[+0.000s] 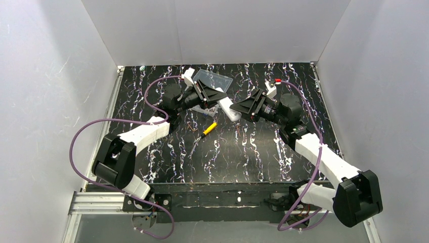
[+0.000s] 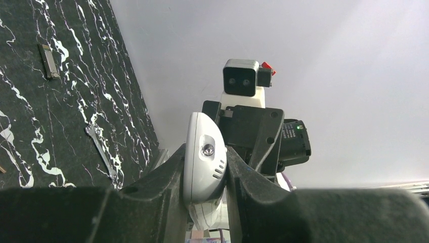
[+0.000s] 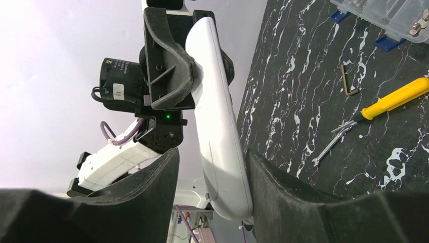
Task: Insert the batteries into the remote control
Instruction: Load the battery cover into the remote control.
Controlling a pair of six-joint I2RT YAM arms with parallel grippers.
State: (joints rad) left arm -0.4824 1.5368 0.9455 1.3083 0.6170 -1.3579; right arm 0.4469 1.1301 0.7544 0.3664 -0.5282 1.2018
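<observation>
The white remote control [image 1: 228, 110] hangs above the table between both arms. My left gripper [image 2: 205, 152] is shut on one end of the remote control [image 2: 204, 162], the end with the small round lens. My right gripper [image 3: 212, 154] is open around the other end of the remote control [image 3: 220, 131]. One of its fingers [image 3: 273, 187] lies against the remote's side, and a clear gap stands on the other side. In the top view the left gripper [image 1: 215, 98] and right gripper [image 1: 242, 109] face each other. The batteries do not show in any view.
A yellow-handled screwdriver [image 1: 208, 129] lies on the black marbled table [image 1: 253, 152] below the remote. A clear compartmented box [image 1: 215, 78] stands behind the left gripper. A small wrench [image 3: 334, 142] and an L-shaped key [image 3: 348, 83] lie near the screwdriver. White walls close in three sides.
</observation>
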